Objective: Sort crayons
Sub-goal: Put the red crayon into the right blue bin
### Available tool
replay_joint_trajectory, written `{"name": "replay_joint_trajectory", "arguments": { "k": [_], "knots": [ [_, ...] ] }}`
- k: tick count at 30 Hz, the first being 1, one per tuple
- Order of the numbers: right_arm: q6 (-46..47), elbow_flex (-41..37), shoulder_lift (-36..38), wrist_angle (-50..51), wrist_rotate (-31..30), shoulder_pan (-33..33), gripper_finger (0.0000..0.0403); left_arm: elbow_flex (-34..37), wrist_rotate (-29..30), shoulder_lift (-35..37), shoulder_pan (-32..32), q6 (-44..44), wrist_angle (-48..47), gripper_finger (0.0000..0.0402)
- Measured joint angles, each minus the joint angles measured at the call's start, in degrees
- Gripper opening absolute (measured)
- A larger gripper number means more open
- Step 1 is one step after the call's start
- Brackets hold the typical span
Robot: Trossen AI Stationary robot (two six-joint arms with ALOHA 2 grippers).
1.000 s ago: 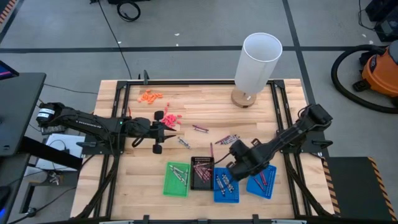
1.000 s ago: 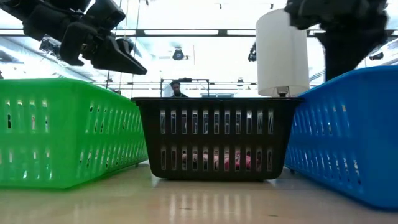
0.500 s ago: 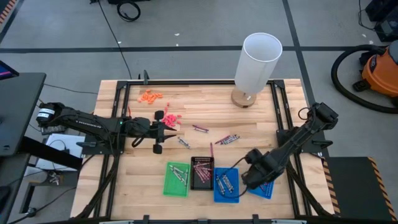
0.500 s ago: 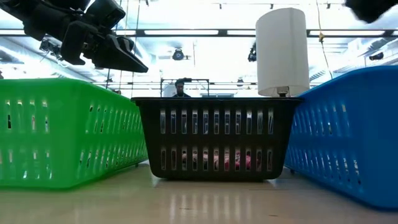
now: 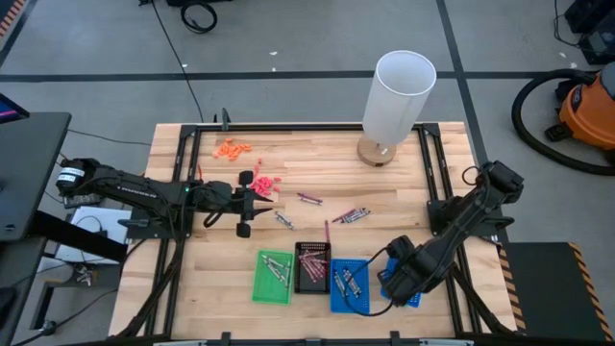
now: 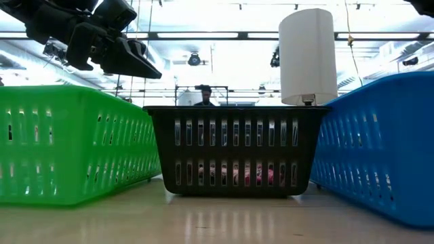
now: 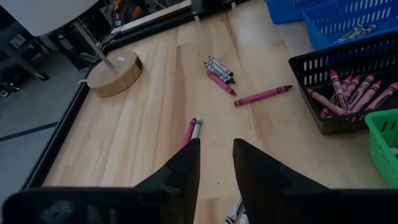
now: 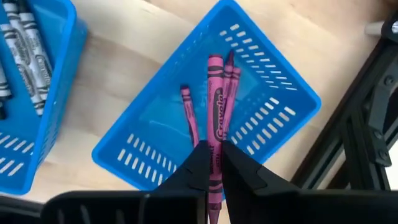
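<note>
Two dark jointed arms w/ black cables, each claw (image 7: 216, 163) black, two-fingered.

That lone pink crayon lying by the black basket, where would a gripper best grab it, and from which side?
Probably at mid-length, coming straight down from above. The pink crayon lies flat on the table, apart from the black basket and the crayon cluster, so both long sides are free. The fingers should straddle it across its narrow width; the tapered tip gives less to hold.
</note>
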State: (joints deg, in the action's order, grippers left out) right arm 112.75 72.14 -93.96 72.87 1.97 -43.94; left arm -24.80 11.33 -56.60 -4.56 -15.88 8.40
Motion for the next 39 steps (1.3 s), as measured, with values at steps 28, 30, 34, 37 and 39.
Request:
{"name": "replay_joint_trajectory", "arguments": {
  "k": [28, 30, 34, 37, 39],
  "knots": [
    [9.9, 0.0, -16.0, 1.1, -4.9, -4.7, 0.0032, 0.0, 0.0, 0.0, 0.7, -1.3, 0.3, 0.0105],
    [10.2, 0.0, -17.4, 0.2, -4.2, -4.7, 0.0032, 0.0, 0.0, 0.0, 0.6, -1.3, 0.3, 0.0105],
    [10.6, 0.0, -19.4, -1.9, -4.0, -4.7, 0.0034, 0.0, 0.0, 0.0, 0.6, -1.3, 0.3, 0.0105],
    [11.0, 0.0, -20.2, -2.6, -4.1, -4.7, 0.0042, 0.0, 0.0, 0.0, 0.6, -1.3, 0.4, 0.0105],
    [11.2, 0.0, -20.4, -2.6, -4.1, -4.7, 0.005, 0.0, 0.0, 0.0, 0.6, -1.3, 0.4, 0.0105]
  ]
}}
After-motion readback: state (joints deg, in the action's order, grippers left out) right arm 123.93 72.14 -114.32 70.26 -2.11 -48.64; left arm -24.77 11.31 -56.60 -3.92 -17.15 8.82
